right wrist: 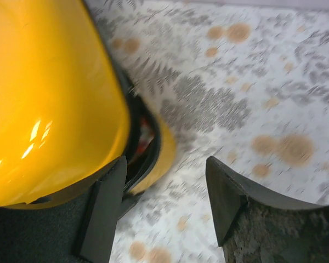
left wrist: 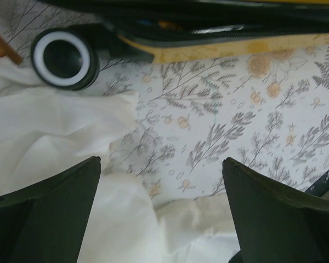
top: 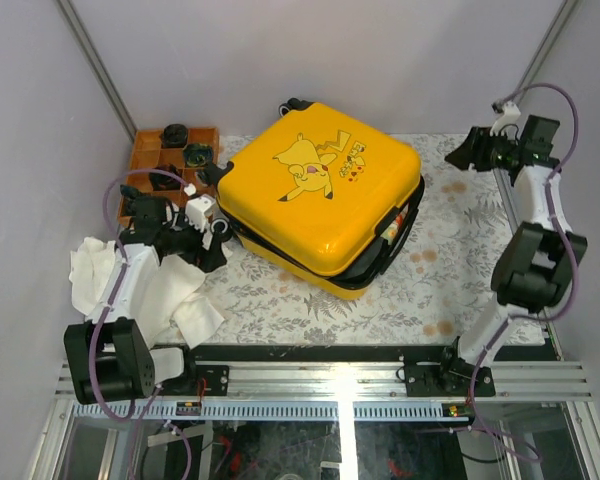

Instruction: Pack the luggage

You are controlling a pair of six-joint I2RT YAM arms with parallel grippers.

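The yellow luggage [top: 320,190] with the Pikachu print lies flat in the middle of the table, its lid down but slightly agape along the front right edge. In the right wrist view its shell [right wrist: 49,98] fills the left, and something red shows in the gap. My left gripper [top: 212,250] is open and empty by the luggage's left corner, over a white cloth [left wrist: 49,137], with a black-and-white wheel [left wrist: 62,58] just ahead of it [left wrist: 160,161]. My right gripper [top: 462,152] is open and empty, off the luggage's far right side [right wrist: 165,161].
An orange compartment tray [top: 145,150] holding dark round items stands at the back left. More of the crumpled white cloth [top: 150,290] lies at the front left under the left arm. A floral tablecloth [top: 450,250] covers the table. Grey walls stand on three sides.
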